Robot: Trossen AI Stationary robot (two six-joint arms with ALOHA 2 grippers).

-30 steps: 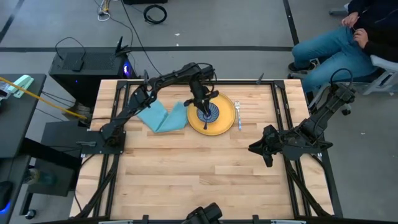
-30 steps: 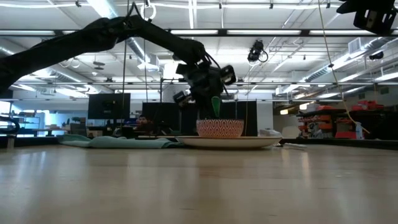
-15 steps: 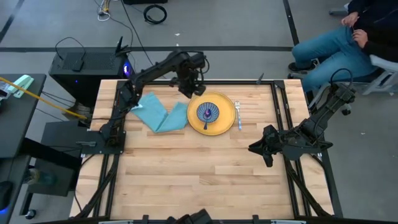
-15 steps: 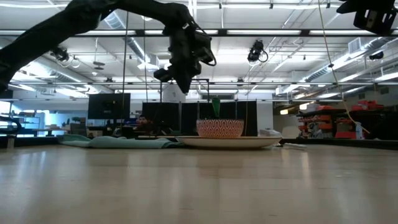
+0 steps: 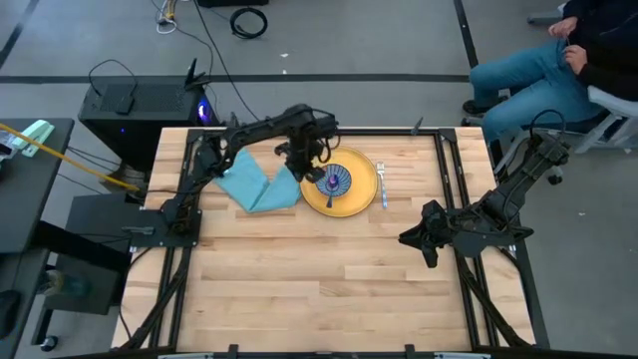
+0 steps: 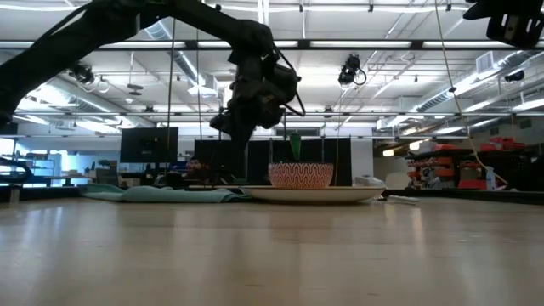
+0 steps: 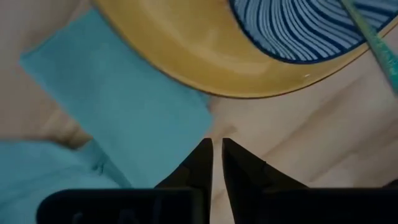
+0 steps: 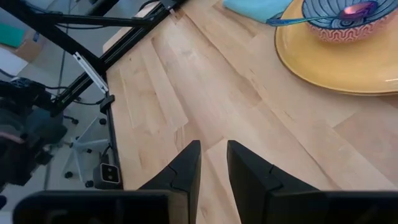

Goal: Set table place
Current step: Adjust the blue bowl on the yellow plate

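Note:
A yellow plate [image 5: 354, 199] [image 6: 340, 194] lies on the table's far half with a blue patterned bowl [image 5: 336, 179] [image 6: 301, 175] on it. A spoon [image 5: 329, 193] leans in the bowl, its teal handle [image 6: 295, 144] sticking up. The fork [image 5: 381, 185] lies right of the plate. The light blue napkin [image 5: 257, 185] [image 7: 124, 106] lies flat to the plate's left. My left gripper [image 5: 302, 170] [image 7: 216, 148] hovers shut above the napkin's corner beside the plate's rim [image 7: 186, 56], touching nothing. My right gripper [image 5: 407, 237] [image 8: 213, 152] waits partly open near the table's right side.
Black rails [image 5: 451, 170] edge the tabletop. The near half of the wood [image 5: 319, 279] holds no objects. A seated person [image 5: 558, 55] is beyond the far right corner. A black side desk [image 5: 30, 199] stands left of the table.
My left gripper rose from over the bowl, swung toward the table's far left, then came back down toward the napkin's corner beside the plate. The spoon stayed leaning in the bowl. Plate, fork and napkin kept their places.

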